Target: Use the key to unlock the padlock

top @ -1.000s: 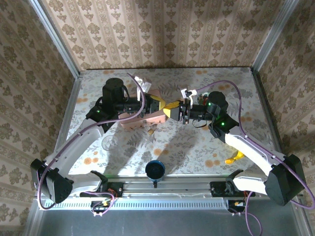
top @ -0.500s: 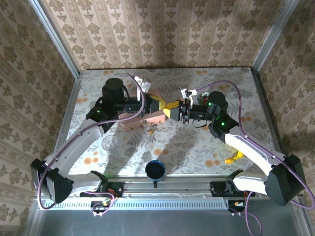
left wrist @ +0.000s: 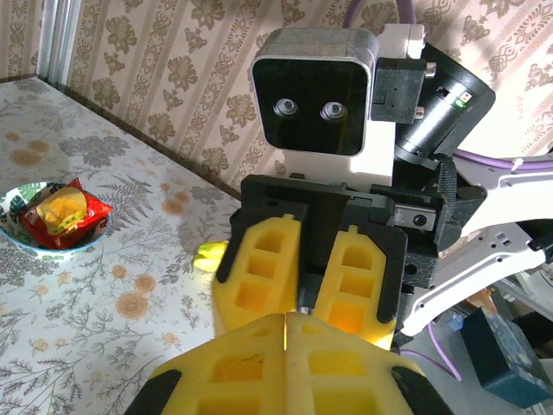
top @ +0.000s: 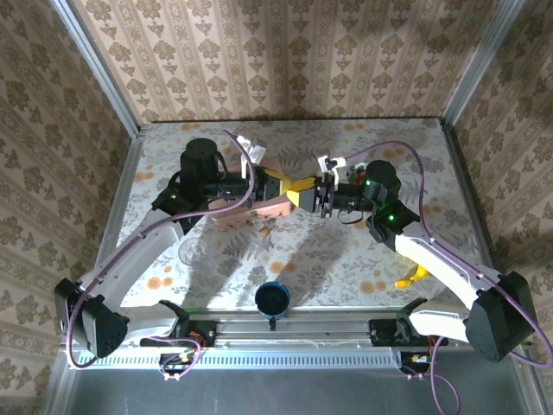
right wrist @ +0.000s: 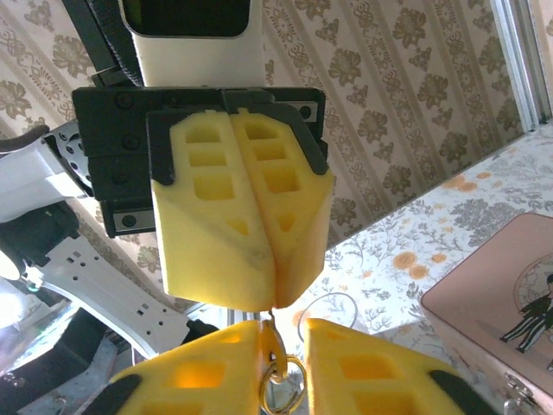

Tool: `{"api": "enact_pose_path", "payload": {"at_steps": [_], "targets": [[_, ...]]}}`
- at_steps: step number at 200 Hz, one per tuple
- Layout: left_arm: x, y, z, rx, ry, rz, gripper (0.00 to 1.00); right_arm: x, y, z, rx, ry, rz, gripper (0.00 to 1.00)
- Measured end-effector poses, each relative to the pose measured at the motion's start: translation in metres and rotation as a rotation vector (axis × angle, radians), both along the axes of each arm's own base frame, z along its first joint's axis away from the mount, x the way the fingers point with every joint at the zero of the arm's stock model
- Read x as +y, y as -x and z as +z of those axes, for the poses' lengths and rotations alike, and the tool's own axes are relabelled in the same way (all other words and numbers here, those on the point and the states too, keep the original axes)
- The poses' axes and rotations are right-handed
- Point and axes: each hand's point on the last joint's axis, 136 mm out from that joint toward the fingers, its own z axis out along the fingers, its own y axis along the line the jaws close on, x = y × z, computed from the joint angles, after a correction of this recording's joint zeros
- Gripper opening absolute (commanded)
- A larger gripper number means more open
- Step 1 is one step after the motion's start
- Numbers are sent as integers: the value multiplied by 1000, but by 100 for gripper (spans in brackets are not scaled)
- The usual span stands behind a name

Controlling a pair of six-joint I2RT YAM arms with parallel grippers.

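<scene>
Meeting tip to tip above the middle of the floral-patterned table (top: 328, 251), our two yellow-padded claws face each other. Our left claw (right wrist: 275, 294) has its pads pressed fully together. Our right claw (right wrist: 282, 337) stands slightly parted around a thin metal key (right wrist: 281, 380) on a gold ring; we cannot tell whether it pinches it. A small clear glass bottle with a brown cork (top: 263, 226) lies on the table, just beside the near edge of the pink rectangular box (right wrist: 488, 294).
</scene>
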Motion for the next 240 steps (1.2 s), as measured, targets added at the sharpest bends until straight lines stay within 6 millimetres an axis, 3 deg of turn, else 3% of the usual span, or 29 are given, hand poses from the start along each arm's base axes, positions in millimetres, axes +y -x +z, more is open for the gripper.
{"api": "enact_pose_path", "payload": {"at_steps": [38,55,84,99,123,130,136,184,205,240], "targets": [[2,-4,1,2,15,10,0,0,-1,3,-1,-3,0,8],[3,-6,0,11,24,14,0,0,-2,2,2,-1,-5,0],[2,-7,-1,22,33,17,0,0,-2,1,5,0,-8,0],[3,-8,-2,24,36,23,30,0,-3,0,10,3,-16,0],[10,-23,-8,42,36,115,70,-2,-7,-8,39,28,-41,0],[15,-29,-11,46,31,159,87,-2,-10,-13,55,41,-58,0],[19,-36,-14,45,25,209,93,-3,-12,-17,71,54,-72,0],[68,-67,-23,17,-35,610,95,-15,-26,-51,200,149,-185,0],[79,-70,-32,2,-100,751,96,-28,-33,-69,270,203,-260,0],[71,-68,-86,7,-357,893,100,-54,-39,-106,421,335,-392,0]]}}
